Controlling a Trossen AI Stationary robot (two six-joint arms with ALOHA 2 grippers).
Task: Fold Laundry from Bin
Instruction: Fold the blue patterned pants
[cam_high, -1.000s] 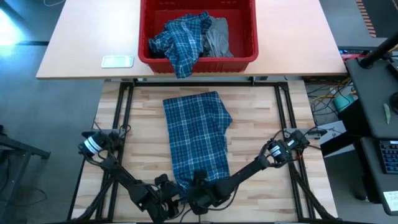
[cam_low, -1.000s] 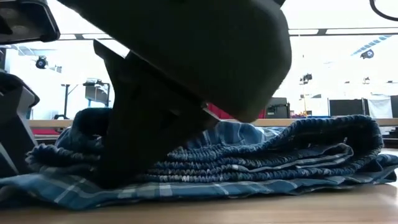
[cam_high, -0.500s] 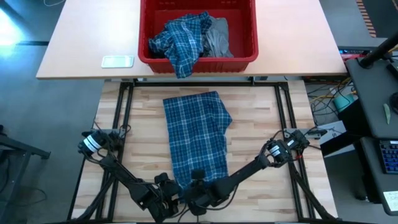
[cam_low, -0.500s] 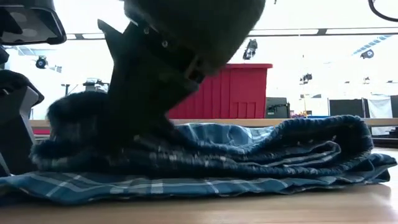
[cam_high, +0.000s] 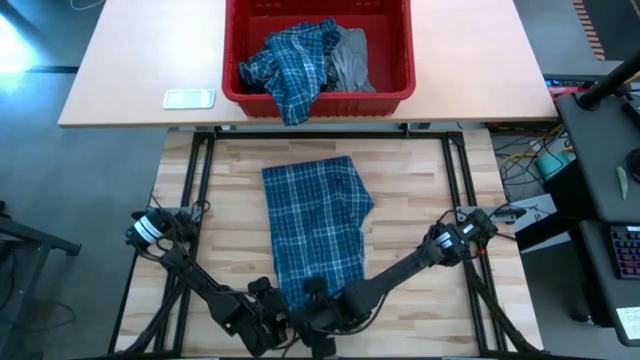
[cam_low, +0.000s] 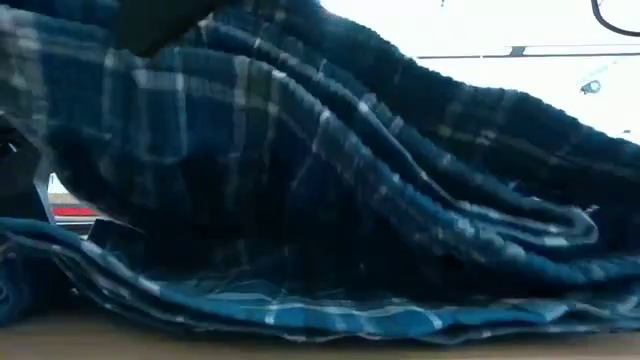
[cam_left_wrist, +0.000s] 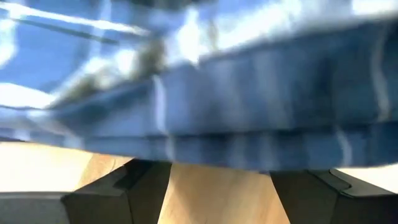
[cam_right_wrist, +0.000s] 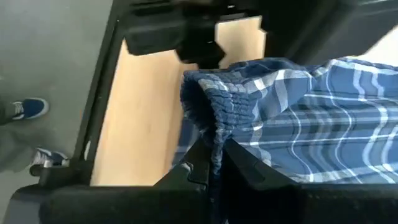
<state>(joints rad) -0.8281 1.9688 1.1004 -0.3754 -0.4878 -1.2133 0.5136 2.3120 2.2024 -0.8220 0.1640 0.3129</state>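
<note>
Lifted plaid hem (cam_right_wrist: 217, 118) now between right fingers (cam_right_wrist: 245, 168)

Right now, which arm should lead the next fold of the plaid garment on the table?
Right. The right gripper is already shut on the plaid garment at its near hem; the left gripper is open beside it, holding nothing.

Materials and finish as observed.
Blue-and-white plaid cloth garment (cam_high: 318, 228): soft, woven, matt, gathered band ribbed. Pale planked wooden tabletop (cam_high: 410, 190): smooth. Red rectangular plastic bin (cam_high: 392, 60): glossy. Dark gripper fingers (cam_left_wrist: 118, 193): matt.
</note>
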